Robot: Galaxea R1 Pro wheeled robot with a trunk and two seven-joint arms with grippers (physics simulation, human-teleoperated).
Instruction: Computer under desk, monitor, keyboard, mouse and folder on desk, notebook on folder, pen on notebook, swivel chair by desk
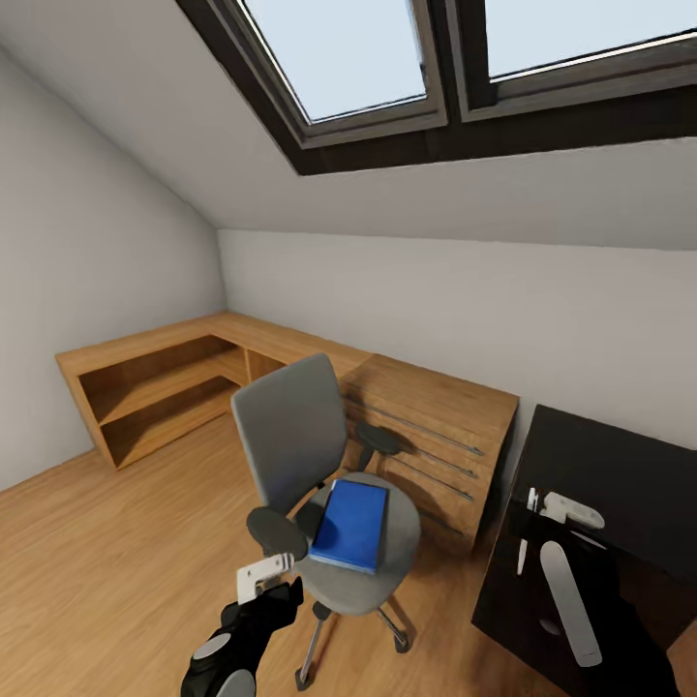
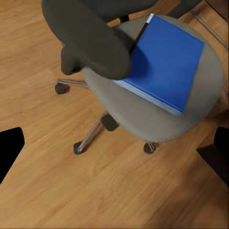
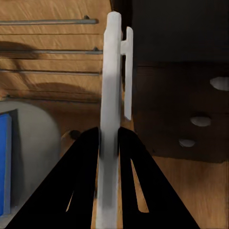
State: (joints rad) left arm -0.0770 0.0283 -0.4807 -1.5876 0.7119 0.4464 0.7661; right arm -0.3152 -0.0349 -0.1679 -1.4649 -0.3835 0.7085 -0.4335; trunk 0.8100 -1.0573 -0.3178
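Note:
The grey swivel chair [image 1: 290, 436] stands mid-room on the wood floor, with the blue folder [image 1: 350, 526] lying flat on its seat [image 2: 143, 114]. My left gripper [image 1: 271, 581] hovers open just left of the seat's front, above the floor [image 2: 114, 157], and the folder [image 2: 164, 62] is ahead of it. At the corner of the black desk [image 1: 600, 465], my right gripper [image 1: 561, 528] is shut [image 3: 109, 138] on a white pen with a clip. The pen [image 1: 568, 605] hangs in front of the desk's near end.
A low light-wood cabinet with shelves [image 1: 165, 378] runs along the back walls, joined by a wooden drawer unit [image 1: 436, 426] right behind the chair. Round silver knobs [image 3: 200, 120] mark the desk's drawers. Open floor lies left of the chair. Skylights sit in the sloped ceiling.

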